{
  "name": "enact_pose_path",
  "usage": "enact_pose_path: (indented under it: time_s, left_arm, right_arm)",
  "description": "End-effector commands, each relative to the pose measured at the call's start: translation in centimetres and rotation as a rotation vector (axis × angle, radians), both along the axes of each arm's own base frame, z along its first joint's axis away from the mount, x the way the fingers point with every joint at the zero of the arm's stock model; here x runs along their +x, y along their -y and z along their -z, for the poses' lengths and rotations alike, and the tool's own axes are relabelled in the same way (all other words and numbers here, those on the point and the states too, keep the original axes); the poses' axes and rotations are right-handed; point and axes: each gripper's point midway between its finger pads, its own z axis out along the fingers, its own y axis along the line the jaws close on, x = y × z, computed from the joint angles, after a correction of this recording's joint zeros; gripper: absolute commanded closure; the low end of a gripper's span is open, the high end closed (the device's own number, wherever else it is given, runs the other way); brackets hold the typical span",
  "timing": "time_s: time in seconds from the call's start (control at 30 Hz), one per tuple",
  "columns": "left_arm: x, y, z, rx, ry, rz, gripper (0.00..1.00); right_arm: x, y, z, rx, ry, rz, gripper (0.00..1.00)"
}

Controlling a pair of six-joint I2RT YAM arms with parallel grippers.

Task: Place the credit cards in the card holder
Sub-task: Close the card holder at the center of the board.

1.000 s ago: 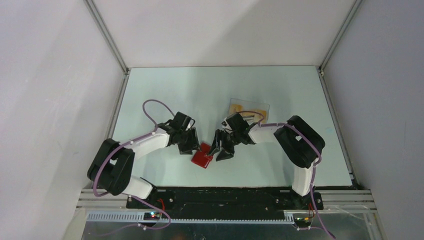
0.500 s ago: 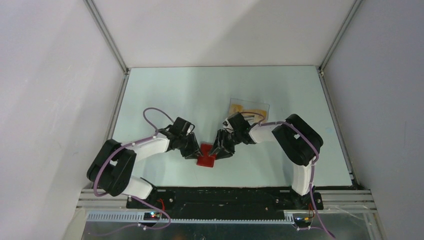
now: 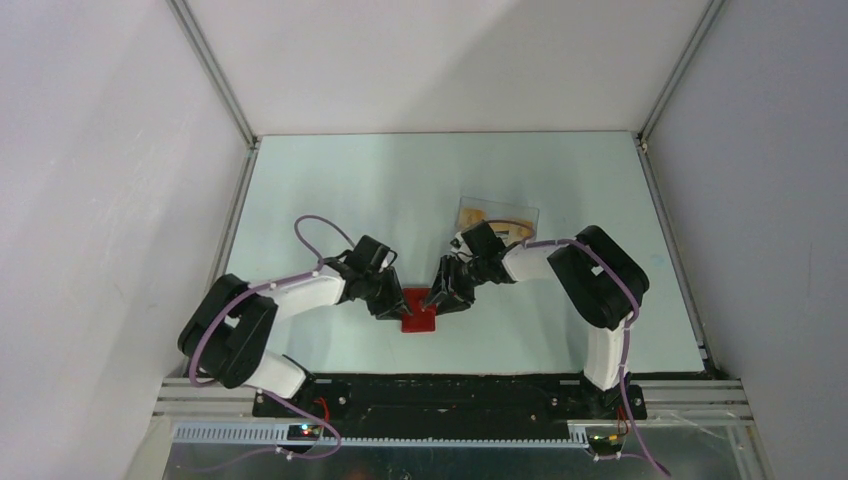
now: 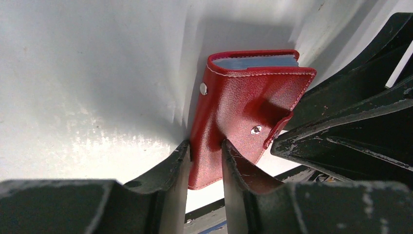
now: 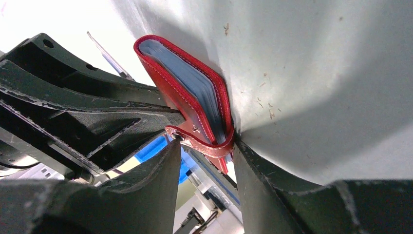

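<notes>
The red card holder (image 3: 418, 318) lies flat on the table between my two grippers. In the left wrist view the card holder (image 4: 248, 102) shows its blue-grey inside at the top and its snap tab at the right. My left gripper (image 4: 205, 152) is shut on its lower cover. Seen from the right wrist, the card holder (image 5: 192, 90) is slightly fanned. My right gripper (image 5: 205, 146) is part open across its tab end, one finger at the snap and one at the spine. Orange credit cards (image 3: 479, 215) lie behind my right arm, partly hidden by it.
The cards lie in a clear plastic box (image 3: 528, 212) at the back, just right of centre. The two grippers (image 3: 395, 302) (image 3: 438, 298) nearly touch each other over the holder. Metal frame posts and white walls enclose the table (image 3: 330, 190).
Both grippers have closed in from either side and narrowed onto the card holder. The holder has shifted a little to the right.
</notes>
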Motion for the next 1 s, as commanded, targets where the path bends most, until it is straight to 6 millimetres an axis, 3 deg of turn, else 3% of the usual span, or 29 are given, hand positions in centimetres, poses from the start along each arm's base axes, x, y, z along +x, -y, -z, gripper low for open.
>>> enact_pose_path:
  time_s: [0.0,0.17,0.23,0.37,0.5,0.63,0.83,0.97]
  left_arm:
    - [-0.8,-0.2,1.6,0.056,-0.026,0.019,0.67]
    - [0.1,-0.5,1.1,0.078,0.022,0.026,0.64]
    - [0.7,-0.4,0.4,0.073,0.058,0.036,0.50]
    - [1.9,-0.2,-1.8,0.040,0.144,0.039,0.41]
    - [3.1,-0.1,-4.7,0.004,0.254,0.051,0.50]
    - [3.7,0.0,-5.5,-0.018,0.272,0.078,0.63]
    - [4.2,0.8,-6.3,-0.052,0.282,0.124,0.57]
    - [3.9,1.7,-4.8,-0.063,0.221,0.171,0.57]
  right_arm:
    - [-1.0,2.7,5.0,-0.199,0.001,-0.015,0.51]
    - [-0.8,3.0,4.7,-0.224,0.025,-0.040,0.52]
    - [-0.8,3.1,4.5,-0.238,0.037,-0.054,0.52]
    - [-0.8,3.3,4.1,-0.244,0.055,-0.073,0.51]
    - [-0.6,3.3,3.9,-0.240,0.059,-0.075,0.51]
    - [-0.7,3.3,3.9,-0.237,0.053,-0.078,0.52]
    - [-0.7,3.4,4.0,-0.236,0.049,-0.077,0.53]
    - [-0.7,3.4,4.3,-0.235,0.041,-0.077,0.54]
